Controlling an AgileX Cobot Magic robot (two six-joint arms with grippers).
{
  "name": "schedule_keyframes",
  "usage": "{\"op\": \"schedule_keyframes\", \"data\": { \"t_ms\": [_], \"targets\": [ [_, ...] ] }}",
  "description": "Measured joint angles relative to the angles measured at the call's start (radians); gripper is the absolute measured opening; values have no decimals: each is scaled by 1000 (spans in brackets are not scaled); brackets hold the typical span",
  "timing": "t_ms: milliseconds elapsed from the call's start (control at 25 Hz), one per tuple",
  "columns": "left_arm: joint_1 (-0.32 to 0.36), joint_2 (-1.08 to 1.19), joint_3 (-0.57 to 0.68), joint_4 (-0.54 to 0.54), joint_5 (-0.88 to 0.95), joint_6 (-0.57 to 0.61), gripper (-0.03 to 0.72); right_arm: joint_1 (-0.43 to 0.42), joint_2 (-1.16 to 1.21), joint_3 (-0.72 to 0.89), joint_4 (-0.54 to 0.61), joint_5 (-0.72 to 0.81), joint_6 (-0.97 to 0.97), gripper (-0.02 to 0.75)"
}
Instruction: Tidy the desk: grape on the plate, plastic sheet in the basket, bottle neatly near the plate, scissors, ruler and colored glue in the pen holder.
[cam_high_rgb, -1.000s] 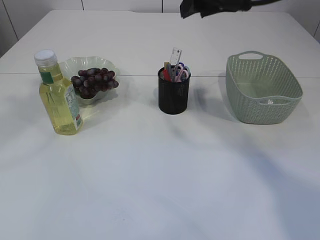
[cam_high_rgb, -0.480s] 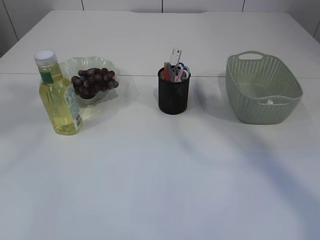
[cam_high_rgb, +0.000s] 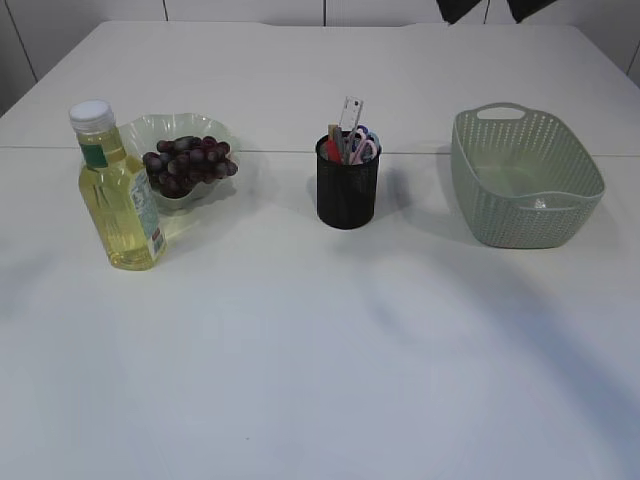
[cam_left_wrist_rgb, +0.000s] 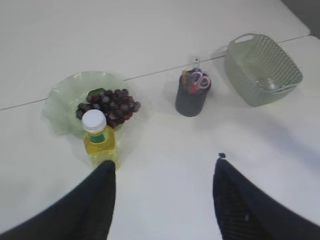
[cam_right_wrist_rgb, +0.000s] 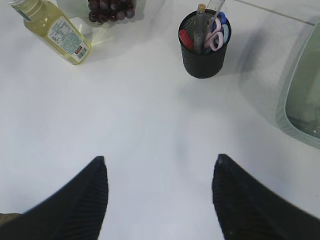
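Observation:
Dark purple grapes (cam_high_rgb: 188, 164) lie on the pale green wavy plate (cam_high_rgb: 140, 130) at the left. A bottle (cam_high_rgb: 117, 190) of yellow liquid with a white cap stands upright right in front of the plate. The black mesh pen holder (cam_high_rgb: 348, 190) in the middle holds pink-and-blue scissors (cam_high_rgb: 362, 143), a clear ruler (cam_high_rgb: 350, 113) and a red glue stick (cam_high_rgb: 332, 149). The sage green basket (cam_high_rgb: 525, 180) stands at the right; a clear plastic sheet (cam_high_rgb: 540, 203) is barely visible inside. My left gripper (cam_left_wrist_rgb: 164, 162) and right gripper (cam_right_wrist_rgb: 159, 160) hang open and empty high over the table.
A seam (cam_high_rgb: 280, 152) crosses the white table behind the plate and pen holder. Two dark arm parts (cam_high_rgb: 487, 8) show at the top edge of the exterior view, above the basket.
The dark arm seen above the pen holder a second ago left the view, then dark parts reappeared at the top right. Objects on the table stayed put.

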Motion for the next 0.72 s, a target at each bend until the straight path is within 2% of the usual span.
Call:
{"op": "schedule_keyframes", "data": {
  "t_ms": [160, 320, 480, 720],
  "targets": [
    [0, -72, 35, -60, 0, 47, 452, 0, -6, 0, 0, 2, 0, 513],
    [0, -182, 157, -124, 0, 112, 433, 11, -69, 33, -2, 2, -14, 513],
    [0, -330, 358, -148, -27, 123, 425, 11, -193, 155, -2, -28, -24, 513],
    [0, -591, 682, -178, -229, 174, 424, 13, -434, 439, -2, -143, -87, 513]
  ]
}}
